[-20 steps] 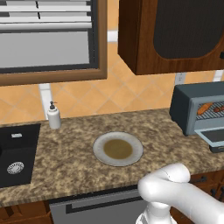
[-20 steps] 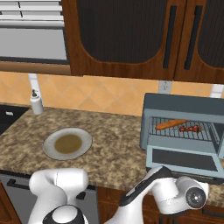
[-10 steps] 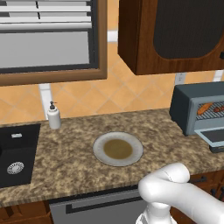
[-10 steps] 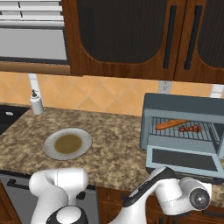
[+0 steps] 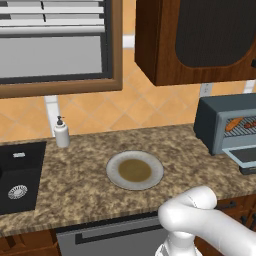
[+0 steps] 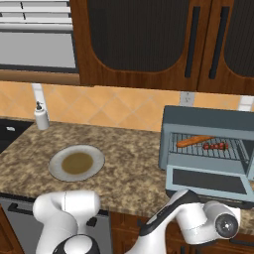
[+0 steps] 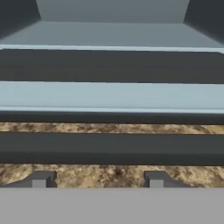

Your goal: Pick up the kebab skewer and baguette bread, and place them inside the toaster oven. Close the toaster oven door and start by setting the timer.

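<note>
The toaster oven (image 6: 208,121) (image 5: 210,120) stands at the counter's right end. Its door (image 6: 208,181) (image 5: 245,157) is folded down flat. On the rack inside lie the baguette bread (image 6: 195,141) (image 5: 231,125) and, to its right, the kebab skewer (image 6: 216,146). My arm bends low in front of the counter, its wrist just below the lowered door. In the hand view my gripper (image 7: 98,179) is open, fingertips (image 7: 39,179) wide apart with nothing between them. It faces the door's dark handle bar (image 7: 112,148), with the door's grey frame (image 7: 112,94) beyond.
A round plate (image 6: 77,162) (image 5: 135,170) with nothing on it sits mid-counter. A soap bottle (image 5: 61,132) stands at the back left beside the black sink (image 5: 17,175). Dark wood cabinets hang above the oven.
The arm's wrist has edged slightly right and down below the counter edge. Oven, food and plate are unchanged.
</note>
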{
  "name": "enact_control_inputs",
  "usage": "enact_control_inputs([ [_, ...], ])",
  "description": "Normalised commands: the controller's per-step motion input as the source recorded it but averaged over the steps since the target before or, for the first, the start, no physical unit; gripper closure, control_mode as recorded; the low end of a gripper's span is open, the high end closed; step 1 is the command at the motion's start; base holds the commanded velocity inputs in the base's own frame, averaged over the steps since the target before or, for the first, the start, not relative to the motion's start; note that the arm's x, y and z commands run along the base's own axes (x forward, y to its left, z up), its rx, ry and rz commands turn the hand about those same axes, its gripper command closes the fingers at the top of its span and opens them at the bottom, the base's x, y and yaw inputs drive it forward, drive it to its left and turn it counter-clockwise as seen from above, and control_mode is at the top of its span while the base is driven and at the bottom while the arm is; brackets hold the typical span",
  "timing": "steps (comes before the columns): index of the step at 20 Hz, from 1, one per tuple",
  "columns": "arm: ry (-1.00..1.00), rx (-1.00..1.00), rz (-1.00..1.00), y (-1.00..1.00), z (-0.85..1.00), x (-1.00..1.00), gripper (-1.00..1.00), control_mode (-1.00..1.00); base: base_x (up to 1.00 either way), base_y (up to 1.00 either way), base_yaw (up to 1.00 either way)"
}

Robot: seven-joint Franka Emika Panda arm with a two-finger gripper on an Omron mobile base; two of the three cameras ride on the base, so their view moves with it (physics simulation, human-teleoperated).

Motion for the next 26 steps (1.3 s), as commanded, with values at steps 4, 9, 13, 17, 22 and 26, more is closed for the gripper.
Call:
enact_control_inputs([
  [4, 0.00, 0.00, 0.00, 0.04, 0.08, 0.29, -1.00, -1.00, 0.00, 0.00, 0.00],
  [9, -0.01, 0.00, 0.00, 0.00, 0.20, 0.31, -1.00, -1.00, 0.00, 0.00, 0.00],
  [13, -0.07, 0.00, 0.00, 0.01, 0.31, 0.27, -1.00, -1.00, 0.00, 0.00, 0.00],
  [17, -0.08, 0.00, 0.00, 0.01, 0.34, 0.22, -1.00, -1.00, 0.00, 0.00, 0.00],
  [22, -0.09, 0.00, 0.00, 0.00, 0.38, 0.31, -1.00, -1.00, 0.00, 0.00, 0.00],
  [26, -0.09, 0.00, 0.00, 0.00, 0.39, 0.35, -1.00, -1.00, 0.00, 0.00, 0.00],
])
